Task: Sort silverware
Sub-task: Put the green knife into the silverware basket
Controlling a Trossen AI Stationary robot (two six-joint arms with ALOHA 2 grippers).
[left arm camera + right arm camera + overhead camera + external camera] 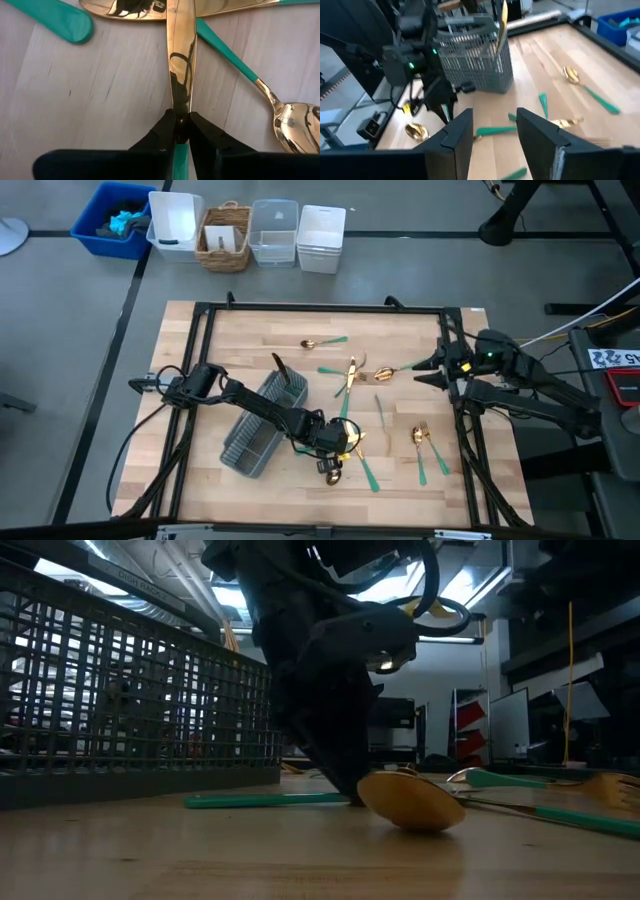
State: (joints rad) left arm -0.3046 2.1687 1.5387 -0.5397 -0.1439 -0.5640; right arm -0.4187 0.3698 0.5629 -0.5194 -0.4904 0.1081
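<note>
Two jaws of my left gripper (182, 125) clamped the knife (181, 55) at its neck for lifting off the counter (250, 350), while my right gripper (494, 130) waited released.

- High view: straight down over the whole bench (250, 330), the mesh caddy (262, 425) left of centre.
- Low view: level with the bench top, close beside the caddy (130, 700), facing the room.
- Left wrist view: pressed near the wood beside the caddy.
- Right wrist view: farther off, looking across at the caddy (475, 55), shared with the high and low views.
</note>
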